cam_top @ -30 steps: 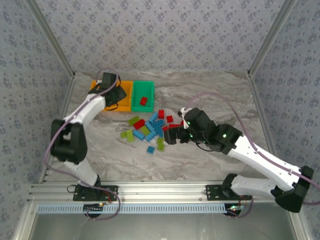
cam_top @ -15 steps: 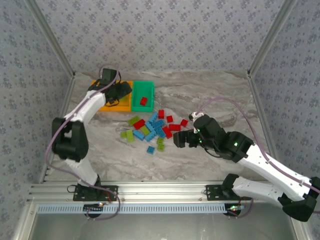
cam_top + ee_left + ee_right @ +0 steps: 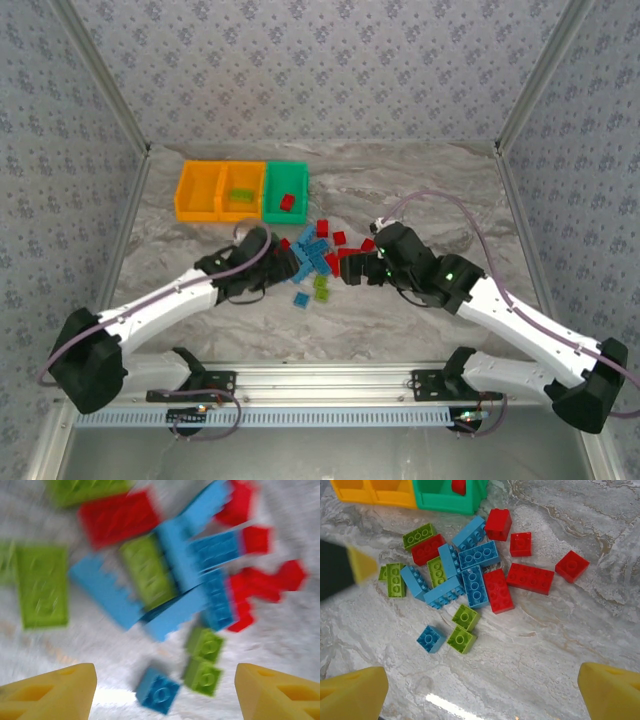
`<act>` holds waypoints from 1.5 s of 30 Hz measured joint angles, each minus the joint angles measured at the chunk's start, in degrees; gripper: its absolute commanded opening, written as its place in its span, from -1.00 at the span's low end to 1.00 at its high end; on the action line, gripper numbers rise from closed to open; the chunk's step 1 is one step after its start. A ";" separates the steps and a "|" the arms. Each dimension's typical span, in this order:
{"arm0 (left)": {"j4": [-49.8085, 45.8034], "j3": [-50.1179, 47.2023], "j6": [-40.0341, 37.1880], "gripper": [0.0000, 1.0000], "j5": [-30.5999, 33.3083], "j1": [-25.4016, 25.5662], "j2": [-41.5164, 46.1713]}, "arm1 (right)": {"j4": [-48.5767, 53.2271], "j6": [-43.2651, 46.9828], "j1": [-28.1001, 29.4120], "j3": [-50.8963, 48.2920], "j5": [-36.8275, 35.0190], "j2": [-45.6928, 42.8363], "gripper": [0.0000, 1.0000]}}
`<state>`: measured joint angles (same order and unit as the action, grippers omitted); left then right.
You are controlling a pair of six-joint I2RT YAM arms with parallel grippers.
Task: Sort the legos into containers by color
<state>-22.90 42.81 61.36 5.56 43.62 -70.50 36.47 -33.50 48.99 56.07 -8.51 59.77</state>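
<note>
Left end effector (image 3: 165, 687): wide, empty, over the legos (image 3: 472, 582).
Right end effector (image 3: 482, 692): wide, empty.
Containers (image 3: 197, 212): red brick (image 3: 287, 201), green brick (image 3: 240, 190) inside.

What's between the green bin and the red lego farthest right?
From the far red lego: a square red lego, then a taller red lego by the green bin. The right wrist view shows them.
</note>
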 measured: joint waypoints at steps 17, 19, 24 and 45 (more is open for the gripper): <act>2.01 4.87 18.64 0.12 5.38 -1.22 -18.78 | 1.86 -0.85 -0.55 -0.44 -0.31 -3.19 1.00; 1.86 4.87 19.17 0.00 5.84 -1.84 -19.69 | 1.97 -0.85 -0.66 -0.44 -0.35 -3.28 1.00; 1.51 4.87 19.02 -0.34 6.51 -2.78 -20.09 | 1.99 -0.81 -0.66 -0.55 -0.04 -3.02 1.00; -4.13 17.68 -6.80 -0.63 11.19 -16.90 -0.09 | -5.22 1.36 1.95 -0.13 9.20 3.39 1.00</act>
<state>-27.03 60.49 54.57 16.75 26.72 -70.59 31.24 -32.14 50.94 55.94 0.69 63.16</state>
